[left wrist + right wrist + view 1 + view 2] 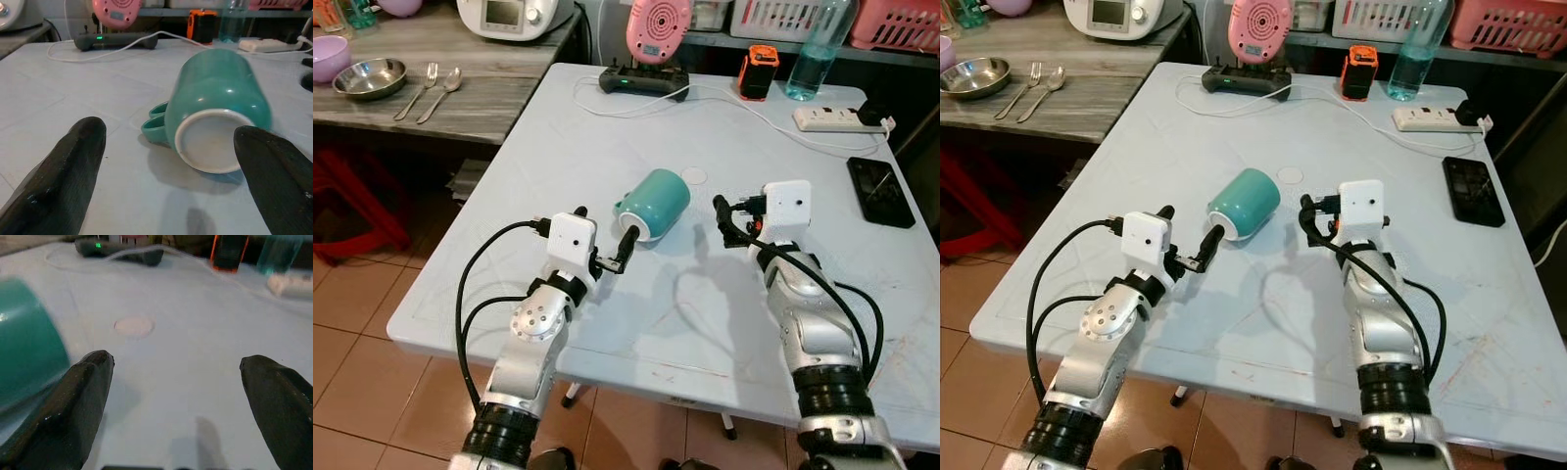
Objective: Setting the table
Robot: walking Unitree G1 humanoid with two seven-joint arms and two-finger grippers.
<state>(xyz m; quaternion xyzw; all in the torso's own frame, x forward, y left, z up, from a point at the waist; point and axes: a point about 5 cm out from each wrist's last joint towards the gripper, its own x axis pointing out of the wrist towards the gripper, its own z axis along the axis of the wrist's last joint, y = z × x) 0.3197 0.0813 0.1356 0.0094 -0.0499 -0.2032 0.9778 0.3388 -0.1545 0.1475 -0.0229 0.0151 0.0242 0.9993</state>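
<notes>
Both jaws gape apart, left gripper [605, 240] at the base of the teal mug [653, 203] tipped on its side mid-table [607, 127], right gripper [732, 219] just beside; we should close across the base, then stand it upright.

A black phone [880, 191] lies near a power strip [837, 118], perhaps plugged in.

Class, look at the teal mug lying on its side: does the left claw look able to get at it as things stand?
Probably yes. The left claw is open just short of the teal mug's white base, with only bare white table between them.
</notes>
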